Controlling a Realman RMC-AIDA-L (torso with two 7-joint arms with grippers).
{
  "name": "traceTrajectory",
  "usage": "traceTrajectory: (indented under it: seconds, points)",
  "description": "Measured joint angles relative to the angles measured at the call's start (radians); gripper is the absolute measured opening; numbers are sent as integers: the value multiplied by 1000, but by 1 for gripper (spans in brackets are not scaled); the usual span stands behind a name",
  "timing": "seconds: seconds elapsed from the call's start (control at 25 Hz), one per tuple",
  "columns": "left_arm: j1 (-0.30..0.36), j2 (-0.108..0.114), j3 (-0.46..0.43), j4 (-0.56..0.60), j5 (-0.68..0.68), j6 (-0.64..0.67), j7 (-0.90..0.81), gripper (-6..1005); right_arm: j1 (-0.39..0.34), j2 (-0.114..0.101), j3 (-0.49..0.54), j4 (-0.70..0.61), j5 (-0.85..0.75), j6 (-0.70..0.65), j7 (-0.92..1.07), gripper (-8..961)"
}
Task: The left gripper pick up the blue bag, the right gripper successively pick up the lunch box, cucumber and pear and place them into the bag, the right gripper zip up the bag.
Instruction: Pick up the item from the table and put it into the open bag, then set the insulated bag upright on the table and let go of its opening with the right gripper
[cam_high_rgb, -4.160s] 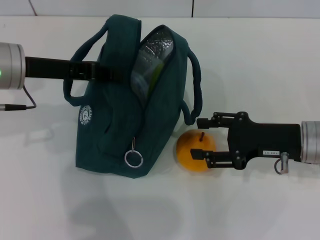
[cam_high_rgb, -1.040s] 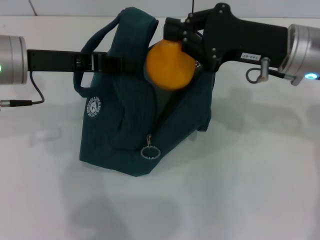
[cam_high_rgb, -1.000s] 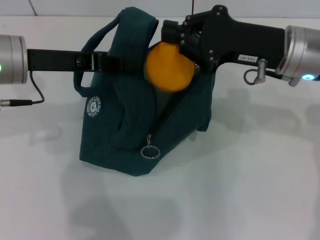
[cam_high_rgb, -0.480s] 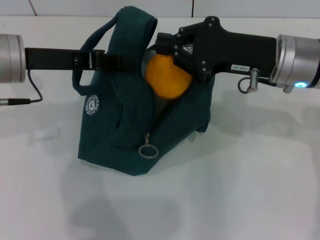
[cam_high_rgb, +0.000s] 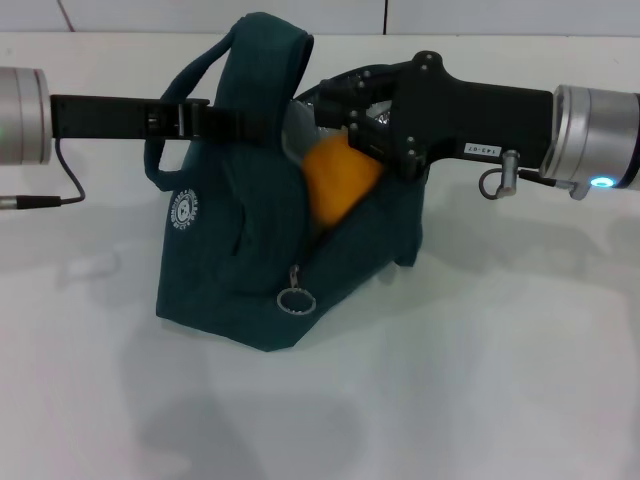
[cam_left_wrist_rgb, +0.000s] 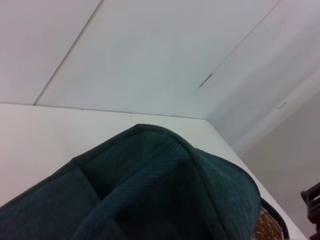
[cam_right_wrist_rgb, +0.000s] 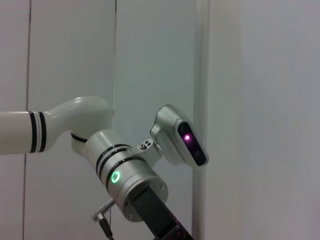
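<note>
The blue bag (cam_high_rgb: 250, 250) stands on the white table, mouth open toward the right, silver lining (cam_high_rgb: 298, 112) showing. My left gripper (cam_high_rgb: 245, 124) reaches in from the left and is shut on the bag's upper edge, beside a loop handle; its wrist view shows the bag's fabric (cam_left_wrist_rgb: 150, 195), with the white table and walls above it. My right gripper (cam_high_rgb: 350, 120) comes from the right and is shut on the pear (cam_high_rgb: 338, 182), which sits half inside the bag's mouth with its top covered by the fingers. The lunch box and the cucumber are hidden.
The zipper's ring pull (cam_high_rgb: 296, 300) hangs low on the bag's front seam. A round white logo (cam_high_rgb: 183, 214) marks the bag's left side. White table (cam_high_rgb: 500, 380) spreads around the bag. A grey cable (cam_high_rgb: 60, 190) loops off the left arm.
The right gripper has moved up and left, carrying the pear from the table beside the bag into its mouth. The left gripper and the bag have stayed almost still.
</note>
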Motion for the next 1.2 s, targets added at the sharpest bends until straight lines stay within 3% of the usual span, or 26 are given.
traceTrajectory:
  seconds: [0.12,0.32,0.52,0.64,0.76,0.88,1.04,1.2]
  points:
    - [-1,0,0,0,0,0,0,50,0,-1,-2,0,0,6,2,144]
    - [-3,0,-1,-1,0,0,0,50,-9,-3,7,0,6,11,5,250]
    - [2,0,-2,-1,0,0,0,50,-54,-16,81,-5,16,4,15,357]
    - [4,0,-3,-1,0,0,0,50,-74,-31,116,-4,13,12,35,469]
    - [8,-2,-20,-1,2,0,3,50,-124,-75,148,-3,10,69,89,606]
    - [13,-3,-24,-2,0,0,7,50,-159,-100,154,-1,-8,111,102,611]
    - [16,-2,-25,-2,-3,1,7,50,-181,-113,154,2,-69,133,109,644]
    - [14,-2,-25,-2,-4,1,8,50,-170,-104,154,10,-135,196,144,736]
